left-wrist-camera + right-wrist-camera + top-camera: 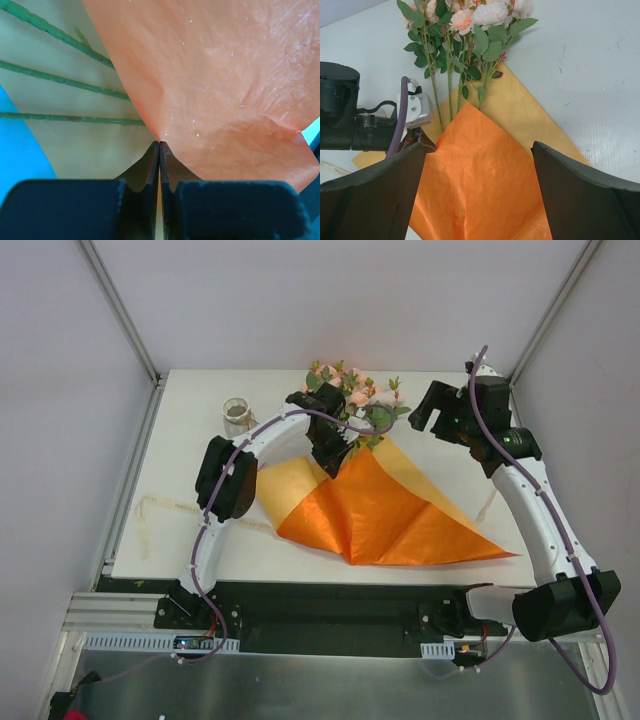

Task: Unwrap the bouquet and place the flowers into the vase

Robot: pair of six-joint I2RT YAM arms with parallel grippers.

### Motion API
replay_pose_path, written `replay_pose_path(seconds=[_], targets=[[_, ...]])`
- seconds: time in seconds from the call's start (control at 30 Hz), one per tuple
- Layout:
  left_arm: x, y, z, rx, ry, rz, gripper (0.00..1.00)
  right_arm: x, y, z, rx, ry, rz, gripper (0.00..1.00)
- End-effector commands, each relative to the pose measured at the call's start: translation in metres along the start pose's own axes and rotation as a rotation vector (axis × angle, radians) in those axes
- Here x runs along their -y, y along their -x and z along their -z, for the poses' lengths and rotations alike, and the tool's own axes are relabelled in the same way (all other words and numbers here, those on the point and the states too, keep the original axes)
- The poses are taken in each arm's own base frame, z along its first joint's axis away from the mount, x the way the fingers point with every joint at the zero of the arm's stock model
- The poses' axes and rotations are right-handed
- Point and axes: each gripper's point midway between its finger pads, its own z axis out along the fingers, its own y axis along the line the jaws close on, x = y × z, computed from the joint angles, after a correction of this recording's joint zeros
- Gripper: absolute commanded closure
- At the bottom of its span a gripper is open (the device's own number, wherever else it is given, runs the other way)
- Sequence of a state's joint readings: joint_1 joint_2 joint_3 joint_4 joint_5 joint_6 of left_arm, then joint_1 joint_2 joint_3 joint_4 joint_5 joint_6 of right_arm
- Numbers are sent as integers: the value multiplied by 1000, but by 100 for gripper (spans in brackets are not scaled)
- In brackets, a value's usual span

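The bouquet lies unwrapped at the back middle of the table. Its orange paper (390, 515) is spread out, with one flap folded over. The flowers (355, 395) rest on the sheet's far corner, with pink blooms and green leaves (470, 20) pointing away. Their thin stems (60, 80) lie on the paper's pale inner side. My left gripper (335, 455) is shut on the folded flap's edge (159, 142), beside the stems. My right gripper (430, 410) hovers open to the right of the flowers, with nothing between its fingers. The vase (237, 416) stands upright at the back left.
A cream ribbon (150, 510) lies loose along the table's left side, and another strand (490, 502) lies near the right arm. The left arm (225, 480) arches over the table between the vase and the paper. White walls close in the back and sides.
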State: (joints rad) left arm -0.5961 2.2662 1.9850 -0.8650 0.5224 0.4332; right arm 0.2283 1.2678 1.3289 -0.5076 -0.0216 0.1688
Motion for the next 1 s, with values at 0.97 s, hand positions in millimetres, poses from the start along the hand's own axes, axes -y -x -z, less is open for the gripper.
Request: replay_pose_path(seconds=[0.97], targets=[[222,-78,153,105,-73,-665,91,-46,-54,27,-114,192,83,30]])
